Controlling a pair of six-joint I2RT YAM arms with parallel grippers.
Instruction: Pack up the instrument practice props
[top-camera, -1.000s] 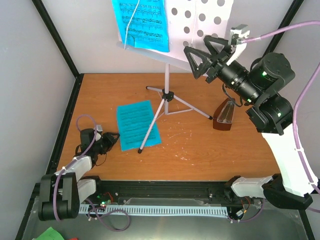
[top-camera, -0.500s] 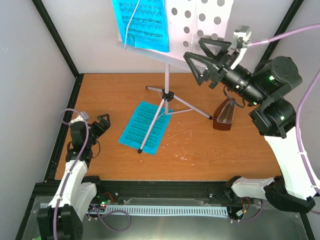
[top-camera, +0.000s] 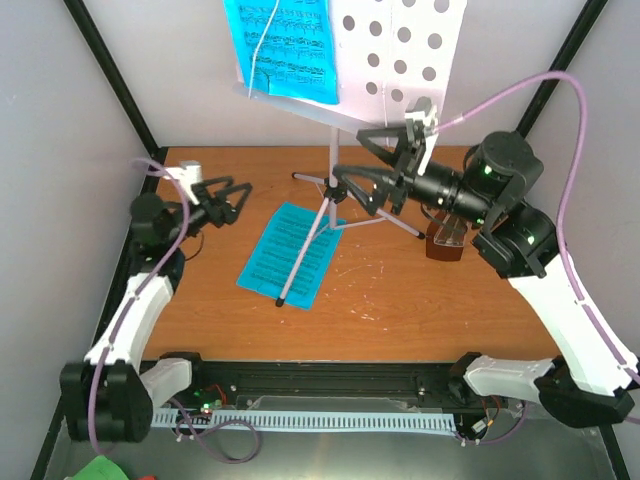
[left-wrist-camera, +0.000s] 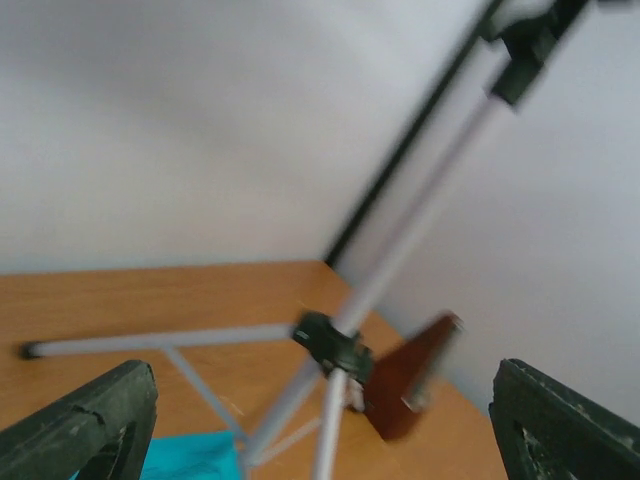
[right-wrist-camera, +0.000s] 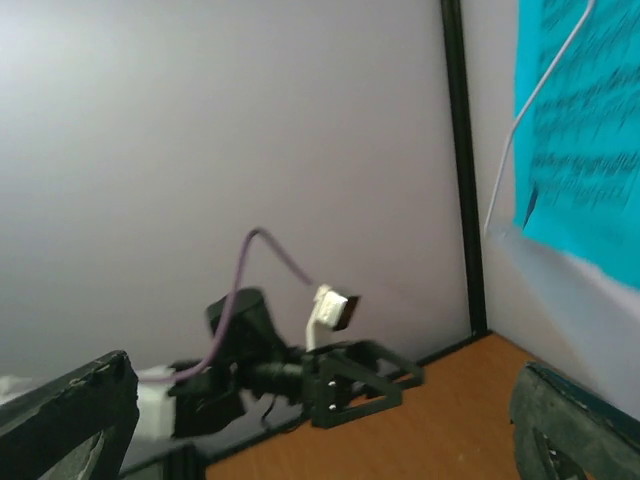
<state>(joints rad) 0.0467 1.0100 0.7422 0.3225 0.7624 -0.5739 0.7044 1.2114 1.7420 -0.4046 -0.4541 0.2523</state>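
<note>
As 1 blue sheet-music page lay on the tabletop beneath the tripod music stand, the left jaws and right jaws hung spread wide.

I see an orange-brown wooden tabletop boxed in left, right and far by pale grey wall panels, with black metal corner posts. The light is soft and even.

Music stand: you have the silver tripod upright at 12 o'clock, legs spread, perforated grey desk on top.
Page on desk: bright blue, on the desk's left half.
Loose page: blue, flat at 9 o'clock, a tripod foot on it.
Metronome: small, brown, at 3 o'clock, partly hidden from you.
</note>
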